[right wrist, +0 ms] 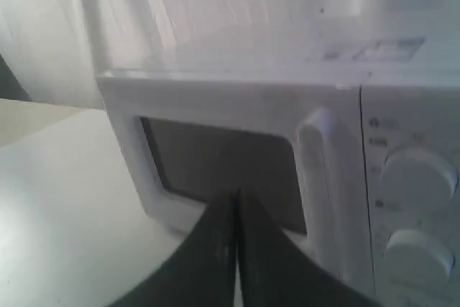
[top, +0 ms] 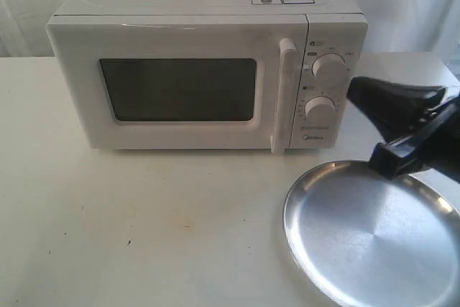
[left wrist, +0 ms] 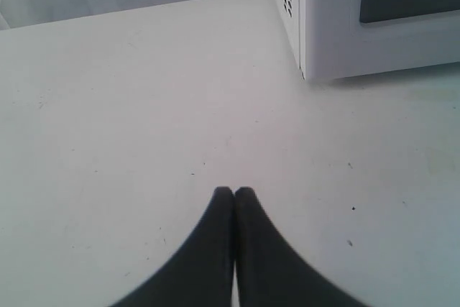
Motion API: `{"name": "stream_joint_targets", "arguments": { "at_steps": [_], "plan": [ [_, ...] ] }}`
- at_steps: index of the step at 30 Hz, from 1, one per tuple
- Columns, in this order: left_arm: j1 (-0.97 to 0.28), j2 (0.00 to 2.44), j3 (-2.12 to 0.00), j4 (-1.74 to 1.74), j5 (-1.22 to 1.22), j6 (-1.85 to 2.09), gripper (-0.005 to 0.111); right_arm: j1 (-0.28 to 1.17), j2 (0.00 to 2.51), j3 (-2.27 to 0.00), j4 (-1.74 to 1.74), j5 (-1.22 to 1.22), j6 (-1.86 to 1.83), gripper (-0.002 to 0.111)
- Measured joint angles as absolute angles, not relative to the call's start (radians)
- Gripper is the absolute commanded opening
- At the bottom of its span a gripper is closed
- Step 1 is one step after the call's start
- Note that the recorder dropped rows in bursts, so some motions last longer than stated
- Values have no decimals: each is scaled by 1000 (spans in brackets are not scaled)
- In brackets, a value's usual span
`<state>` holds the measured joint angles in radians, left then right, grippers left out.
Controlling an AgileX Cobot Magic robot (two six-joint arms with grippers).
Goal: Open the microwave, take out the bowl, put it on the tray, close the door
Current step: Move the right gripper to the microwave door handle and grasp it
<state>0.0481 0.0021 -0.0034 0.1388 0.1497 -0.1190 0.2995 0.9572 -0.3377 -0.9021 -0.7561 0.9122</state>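
Nothing is done yet. The left claw [left wrist: 233, 193], clenched and empty, hovers over bare counter [left wrist: 108, 106], the microwave [top: 201, 84] ahead of it. The white door [top: 180, 48] is shut and no bowl shows through its dark window. The right claw [top: 356, 91], also clenched, hangs beside the knobs [top: 329, 70], with the shiny steel tray [top: 374, 242] just below

Exterior: frontal on microwave [top: 201, 80]. Left wrist: low over table [left wrist: 144, 106]. Right wrist: near door [right wrist: 208, 156]. Microwave shared.
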Motion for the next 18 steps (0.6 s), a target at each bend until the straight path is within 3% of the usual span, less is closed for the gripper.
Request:
{"name": "stream_joint_targets", "arguments": {
  "at_steps": [6,13,15,18],
  "plan": [
    [48,2,-3,139,150,-119,0,299,1343,-338,-729,-922,671,0],
    [48,2,-3,139,150,-119,0,299,1407,-339,-708,-919,544,3],
    [48,2,-3,139,150,-119,0,299,1407,-339,-718,-918,485,10],
    [48,2,-3,139,150,-119,0,299,1407,-339,-749,-920,426,43]
  ]
}}
